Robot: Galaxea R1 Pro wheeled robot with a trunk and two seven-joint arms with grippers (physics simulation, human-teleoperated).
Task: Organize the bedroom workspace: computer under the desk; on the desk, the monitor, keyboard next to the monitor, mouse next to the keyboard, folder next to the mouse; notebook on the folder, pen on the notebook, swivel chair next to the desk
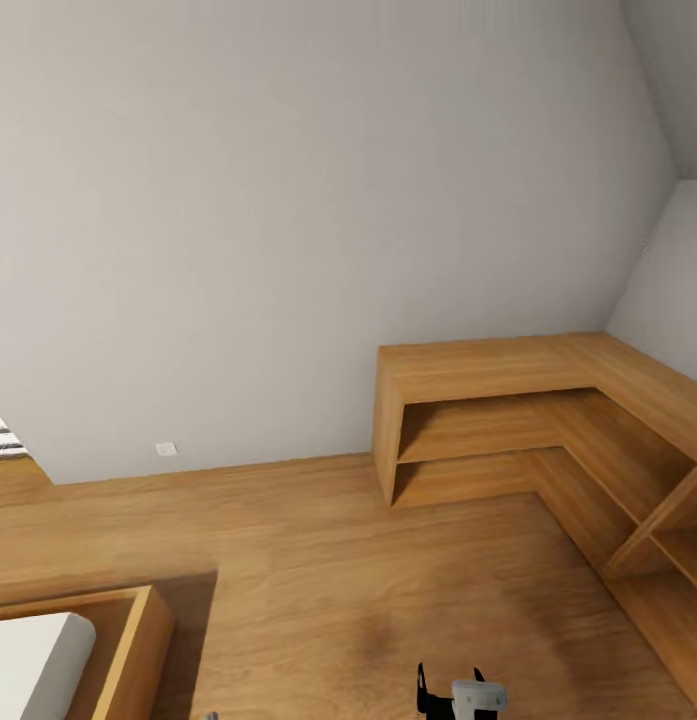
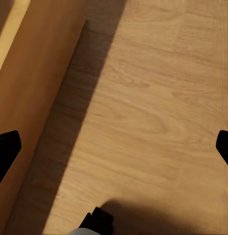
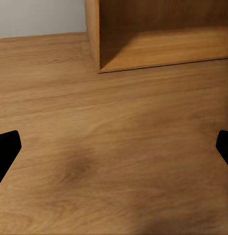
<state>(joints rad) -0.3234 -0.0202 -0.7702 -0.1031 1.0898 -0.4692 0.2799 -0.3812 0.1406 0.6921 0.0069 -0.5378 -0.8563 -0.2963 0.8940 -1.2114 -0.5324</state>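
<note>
Grippers first: the left gripper (image 2: 114,147) shows in its wrist view as two black fingertips (image 2: 6,149) at opposite edges of the picture, spread wide apart with nothing between them, over bare wooden floor (image 2: 153,112). Beside it a wooden bed frame (image 2: 35,98) runs along the floor and throws a dark shadow strip. The right gripper (image 3: 114,149) looks the same in its own wrist view: black fingertips (image 3: 6,152) far apart, holding nothing, above the floor, with the bottom corner of a wooden shelf unit (image 3: 158,49) and a strip of grey wall (image 3: 40,17) further on.

Head view puts the black and white end of the right arm (image 1: 463,695) at the lower edge of the picture. Desk, chair, folder and the other workspace things lie outside these pictures, so their place cannot be told.

Around the robot, the low L-shaped shelf unit (image 1: 508,420) stands in the room corner against the plain grey wall (image 1: 288,220), its compartments open. A small white socket (image 1: 166,449) sits low on the wall. The bed frame corner with a white mattress (image 1: 33,660) lies at lower left, and a striped cloth (image 1: 0,435) shows at the left edge.
</note>
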